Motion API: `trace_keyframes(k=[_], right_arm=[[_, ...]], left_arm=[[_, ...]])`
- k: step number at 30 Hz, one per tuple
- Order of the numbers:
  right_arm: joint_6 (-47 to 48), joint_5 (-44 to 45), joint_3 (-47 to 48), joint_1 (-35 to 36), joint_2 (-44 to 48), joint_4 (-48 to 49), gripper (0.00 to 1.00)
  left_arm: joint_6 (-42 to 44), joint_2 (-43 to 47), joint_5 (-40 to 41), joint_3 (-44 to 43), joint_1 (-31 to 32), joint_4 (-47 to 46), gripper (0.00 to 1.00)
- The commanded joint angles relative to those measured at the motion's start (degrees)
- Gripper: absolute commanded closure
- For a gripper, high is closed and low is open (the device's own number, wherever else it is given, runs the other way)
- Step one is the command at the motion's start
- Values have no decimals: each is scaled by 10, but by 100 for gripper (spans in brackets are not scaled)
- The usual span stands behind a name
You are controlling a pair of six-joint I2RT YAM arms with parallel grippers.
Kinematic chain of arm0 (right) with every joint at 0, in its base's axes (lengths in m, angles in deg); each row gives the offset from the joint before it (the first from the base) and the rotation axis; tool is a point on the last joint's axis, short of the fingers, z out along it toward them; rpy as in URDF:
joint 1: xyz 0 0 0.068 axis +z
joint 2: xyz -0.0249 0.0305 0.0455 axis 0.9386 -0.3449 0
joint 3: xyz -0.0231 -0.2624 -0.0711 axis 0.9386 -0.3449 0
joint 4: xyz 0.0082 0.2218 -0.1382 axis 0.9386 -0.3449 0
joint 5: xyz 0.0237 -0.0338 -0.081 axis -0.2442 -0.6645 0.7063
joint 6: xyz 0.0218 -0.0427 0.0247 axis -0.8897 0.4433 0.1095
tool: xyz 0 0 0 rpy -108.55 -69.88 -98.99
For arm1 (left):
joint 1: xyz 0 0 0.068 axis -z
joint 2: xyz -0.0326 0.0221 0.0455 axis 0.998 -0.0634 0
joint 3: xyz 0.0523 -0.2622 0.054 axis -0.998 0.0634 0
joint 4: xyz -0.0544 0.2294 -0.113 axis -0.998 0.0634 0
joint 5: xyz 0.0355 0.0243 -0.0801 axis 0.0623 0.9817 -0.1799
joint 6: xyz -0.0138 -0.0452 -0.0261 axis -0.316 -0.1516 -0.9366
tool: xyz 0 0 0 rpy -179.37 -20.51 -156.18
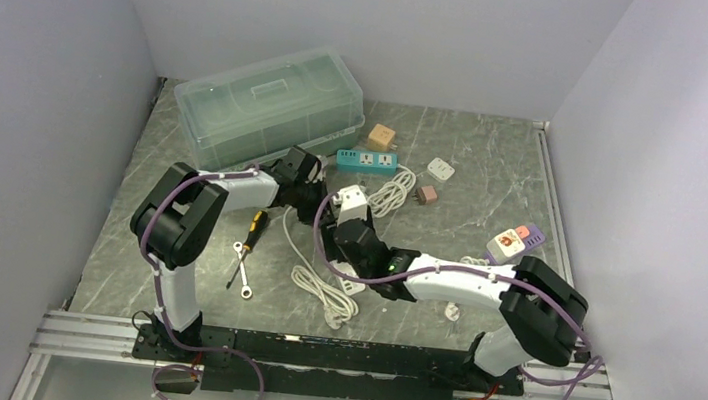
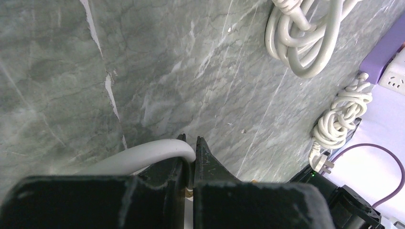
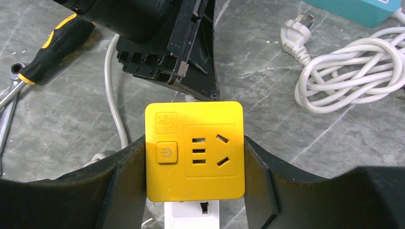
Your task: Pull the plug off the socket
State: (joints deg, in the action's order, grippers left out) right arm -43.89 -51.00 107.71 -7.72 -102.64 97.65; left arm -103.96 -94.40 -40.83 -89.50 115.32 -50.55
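Yellow plug held for unplugging
Right gripper (image 3: 193,157) clamps it steady; left gripper (image 2: 191,143), pressed together on the white strip's cord, opposes.

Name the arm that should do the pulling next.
Right. The left gripper is shut on the white strip's cord at the far end of the strip, so it can likely hold the strip back. The right gripper clamps the yellow plug on both sides and is better used pulling it off.
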Motion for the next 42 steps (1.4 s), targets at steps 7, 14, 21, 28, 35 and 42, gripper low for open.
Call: trace_keyframes(k=[7,14,21,28,35,42], right_arm=[[-53,-105,-23,-62,57,50,100],[-80,-219,-40,-102,82,69,100],[-29,-126,-14,-55,77,18,100],[6,24,15,9,35,-27,100],[-15,10,9,12,39,-19,100],[-76,-175,-30,-72,86,28,100]], left_arm=[[9,30,3,4,1,-8,100],[10,27,8,5,3,-8,100],[13,25,12,5,3,-6,100],[13,27,12,6,3,-7,100],[13,26,13,6,3,-7,100],[15,24,16,6,4,-5,100]])
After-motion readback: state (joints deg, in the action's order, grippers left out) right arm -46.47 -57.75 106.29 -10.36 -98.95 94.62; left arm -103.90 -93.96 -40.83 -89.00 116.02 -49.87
